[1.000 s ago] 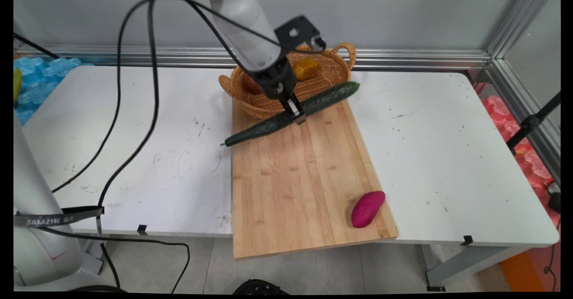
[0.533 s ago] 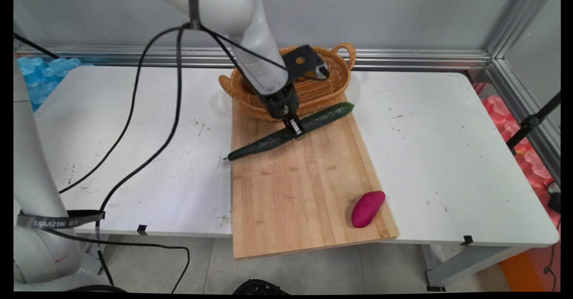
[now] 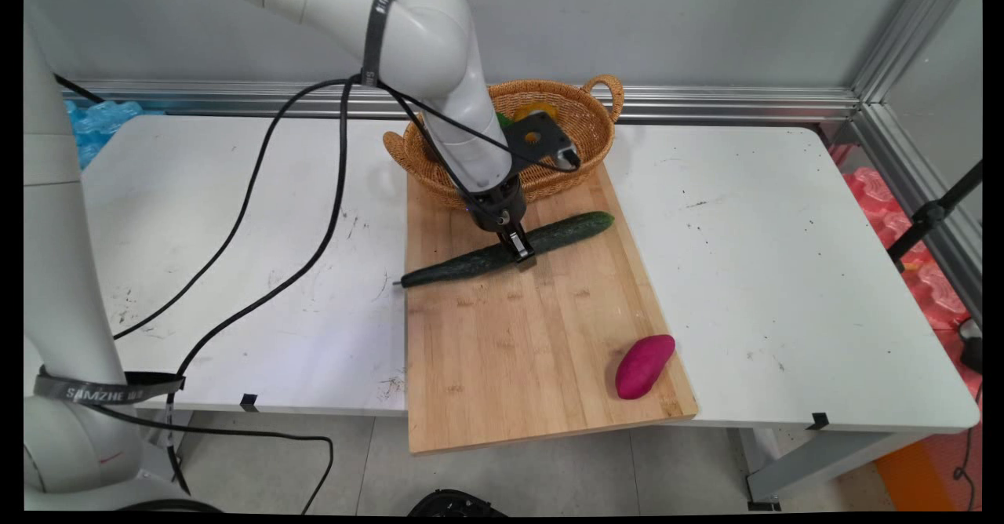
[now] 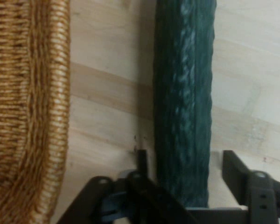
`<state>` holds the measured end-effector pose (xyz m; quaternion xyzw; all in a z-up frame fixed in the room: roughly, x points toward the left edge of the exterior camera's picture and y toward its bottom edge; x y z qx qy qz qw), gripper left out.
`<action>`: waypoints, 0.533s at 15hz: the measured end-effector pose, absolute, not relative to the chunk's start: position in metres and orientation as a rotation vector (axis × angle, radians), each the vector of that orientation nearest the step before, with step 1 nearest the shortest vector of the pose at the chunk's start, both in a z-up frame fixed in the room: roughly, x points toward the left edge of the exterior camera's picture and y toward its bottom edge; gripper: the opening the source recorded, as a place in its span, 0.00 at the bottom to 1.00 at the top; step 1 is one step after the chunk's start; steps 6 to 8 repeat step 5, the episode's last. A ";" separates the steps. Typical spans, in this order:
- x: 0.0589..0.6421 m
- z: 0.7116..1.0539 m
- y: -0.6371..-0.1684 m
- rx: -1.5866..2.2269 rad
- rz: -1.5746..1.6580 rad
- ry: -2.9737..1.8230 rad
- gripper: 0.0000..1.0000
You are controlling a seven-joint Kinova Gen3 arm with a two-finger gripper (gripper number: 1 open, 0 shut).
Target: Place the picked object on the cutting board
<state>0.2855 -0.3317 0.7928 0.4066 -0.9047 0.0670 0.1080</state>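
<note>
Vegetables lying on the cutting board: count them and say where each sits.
2: the cucumber across the cutting board's far end, between the gripper's fingers; the purple sweet potato near its front right corner.

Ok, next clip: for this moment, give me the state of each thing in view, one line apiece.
gripper: low over the board, open around the cucumber's middle.
cucumber: lying slantwise across the board's far part, thin end past the left edge.
cutting board: flat on the table, near end overhanging.
wicker basket: upright at the board's far end, holding a yellow item.
purple sweet potato: lying loose on the board's near right corner.
</note>
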 end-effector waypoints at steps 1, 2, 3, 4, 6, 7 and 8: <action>0.285 0.791 -0.332 1.194 0.195 -2.663 1.00; 0.284 0.791 -0.333 1.191 0.193 -2.662 1.00; 0.283 0.790 -0.333 1.188 0.188 -2.660 1.00; 0.282 0.791 -0.334 1.186 0.185 -2.658 1.00; 0.281 0.791 -0.334 1.182 0.181 -2.654 1.00; 0.281 0.791 -0.334 1.182 0.181 -2.654 1.00; 0.281 0.791 -0.334 1.182 0.181 -2.654 1.00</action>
